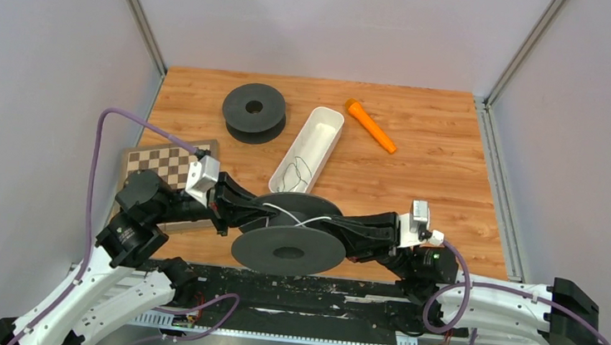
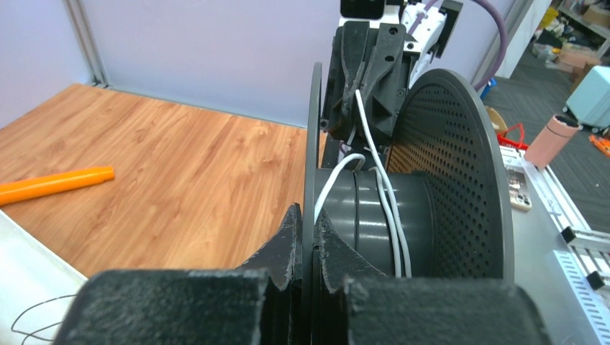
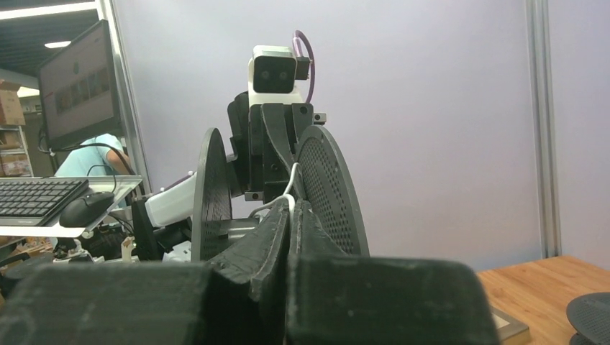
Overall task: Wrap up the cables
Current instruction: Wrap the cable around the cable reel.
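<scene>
White cable [image 2: 394, 233] is looping round the hub of the spool [image 1: 287, 250] and rising to the right gripper [image 3: 293, 212], which is pinching it fully closed between the flanges. The left gripper [image 2: 306, 224] is clamping the far flange's rim. The dark cable [image 1: 295, 172] is lying in the tray [image 1: 333, 121].

No legible text, label or number anywhere.
</scene>
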Tool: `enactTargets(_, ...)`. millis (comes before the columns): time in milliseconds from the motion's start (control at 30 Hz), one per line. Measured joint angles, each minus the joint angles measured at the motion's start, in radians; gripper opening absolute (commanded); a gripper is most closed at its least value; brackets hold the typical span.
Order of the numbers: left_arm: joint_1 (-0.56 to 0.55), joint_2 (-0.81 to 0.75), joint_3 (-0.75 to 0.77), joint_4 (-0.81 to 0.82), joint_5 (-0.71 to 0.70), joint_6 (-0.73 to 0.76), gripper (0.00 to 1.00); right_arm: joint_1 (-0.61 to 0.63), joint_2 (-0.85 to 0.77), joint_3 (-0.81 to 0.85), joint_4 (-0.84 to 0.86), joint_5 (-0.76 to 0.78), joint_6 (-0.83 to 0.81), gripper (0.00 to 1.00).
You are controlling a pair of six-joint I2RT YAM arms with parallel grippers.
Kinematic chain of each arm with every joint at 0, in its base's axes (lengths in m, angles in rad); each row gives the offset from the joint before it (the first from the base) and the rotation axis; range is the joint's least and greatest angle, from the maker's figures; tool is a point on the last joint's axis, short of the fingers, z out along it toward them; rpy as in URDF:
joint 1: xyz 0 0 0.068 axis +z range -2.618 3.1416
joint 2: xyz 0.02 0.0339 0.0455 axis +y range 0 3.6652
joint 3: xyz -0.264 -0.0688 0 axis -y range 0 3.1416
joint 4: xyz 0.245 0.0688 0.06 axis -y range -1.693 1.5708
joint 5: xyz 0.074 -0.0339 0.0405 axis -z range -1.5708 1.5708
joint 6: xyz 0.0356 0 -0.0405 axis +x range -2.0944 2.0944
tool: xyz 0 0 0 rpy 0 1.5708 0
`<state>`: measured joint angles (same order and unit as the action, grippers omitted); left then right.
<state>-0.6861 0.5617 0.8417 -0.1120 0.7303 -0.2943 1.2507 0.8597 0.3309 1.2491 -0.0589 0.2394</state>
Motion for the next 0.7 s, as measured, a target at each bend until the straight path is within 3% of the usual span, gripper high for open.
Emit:
enactTargets(367, 0.0, -0.021, -0.028, 0.072, -0.04, -0.045, 0.0, -0.002, 0.014, -0.001, -0.056, 0.022, 0.021, 0.0)
enactTargets(700, -0.004, -0.029, -0.032, 0.08, -0.1, -0.081, 0.0, -0.006, -0.047, 0.037, -0.288, 0.054, -0.009, 0.03)
